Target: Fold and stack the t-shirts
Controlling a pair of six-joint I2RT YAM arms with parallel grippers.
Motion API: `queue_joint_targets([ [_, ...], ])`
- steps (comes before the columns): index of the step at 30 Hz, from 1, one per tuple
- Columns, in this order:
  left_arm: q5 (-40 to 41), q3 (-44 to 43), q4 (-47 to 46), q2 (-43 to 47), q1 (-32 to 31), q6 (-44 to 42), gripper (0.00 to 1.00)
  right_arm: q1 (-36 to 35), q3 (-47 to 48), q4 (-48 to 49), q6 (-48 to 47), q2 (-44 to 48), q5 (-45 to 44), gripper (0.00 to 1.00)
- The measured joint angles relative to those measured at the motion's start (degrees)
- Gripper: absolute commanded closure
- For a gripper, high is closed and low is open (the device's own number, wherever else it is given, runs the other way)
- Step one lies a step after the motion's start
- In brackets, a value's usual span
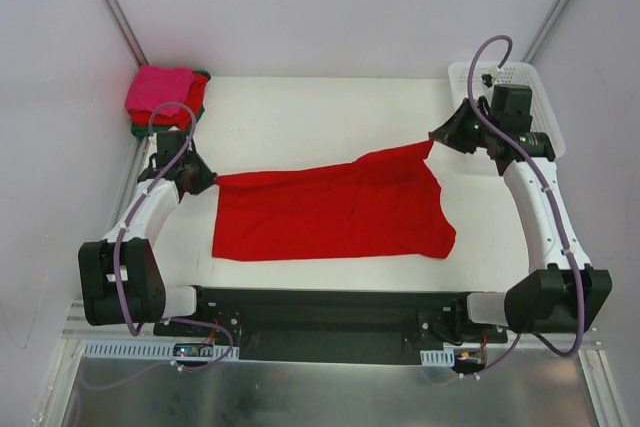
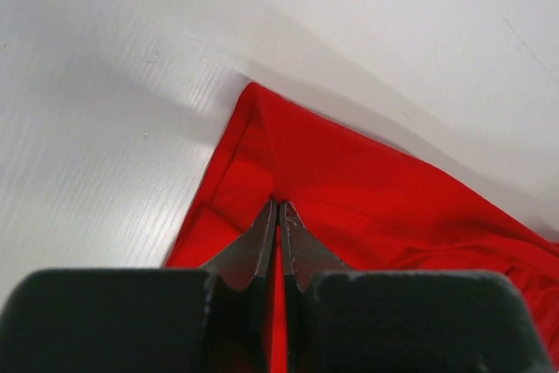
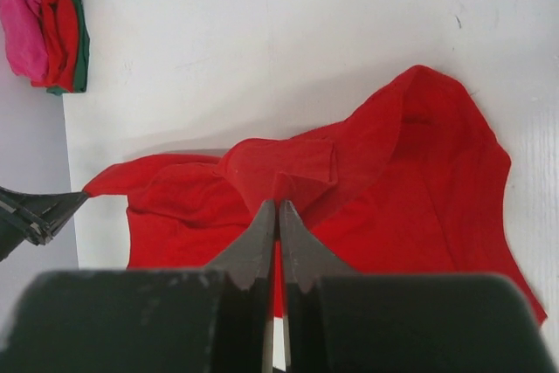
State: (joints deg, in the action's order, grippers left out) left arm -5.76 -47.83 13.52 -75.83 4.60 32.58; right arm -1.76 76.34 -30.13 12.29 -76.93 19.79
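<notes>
Left tool: my left tool (image 1: 208, 179) is clenched on a pinch of cloth at the left far corner of the bright red t-shirt (image 1: 330, 212); in my left wrist view the tips meet with red fabric caught between them
Right tool: my right tool (image 1: 437, 139) is clenched too, grasping the right far corner of the same shirt, where the cloth draws up to a point at the tips
Bright red t-shirt: stretched sideways between my two tools across the middle of the desk (image 1: 300, 112); its near edge lies flat on the white surface, close to my arm bases; its right side bulges out in a rounded flap below my right tool; folds and creases gather in the cloth just ahead of my right tips
Lift: in the right wrist view a shadow runs under the far edge, so that edge sits off the desk; how high I cannot tell
Stack: in the far left corner of the desk, well apart from the spread shirt; hot pink t-shirt (image 1: 160, 87) on top, folded red t-shirt (image 1: 192, 102) under it, dark green t-shirt (image 1: 203, 75) showing at the edge beneath
Basket: white lattice basket (image 1: 535, 87) at the far right corner, behind my right wrist and partly hidden by it; what it holds I cannot tell
</notes>
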Motion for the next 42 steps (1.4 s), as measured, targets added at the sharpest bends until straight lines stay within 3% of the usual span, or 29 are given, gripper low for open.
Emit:
queue_joint_targets([
  [14,0.0,-2.49,8.09,8.15,1.66,-0.46,1.0,0.07,-9.51,-6.12,-2.49,8.07,-2.54,0.98],
  [42,-3.23,-0.61,15.72,17.25,2.64,-1.84,1.0,0.09,-8.83,-16.41,-4.26,15.65,-9.94,0.98],
])
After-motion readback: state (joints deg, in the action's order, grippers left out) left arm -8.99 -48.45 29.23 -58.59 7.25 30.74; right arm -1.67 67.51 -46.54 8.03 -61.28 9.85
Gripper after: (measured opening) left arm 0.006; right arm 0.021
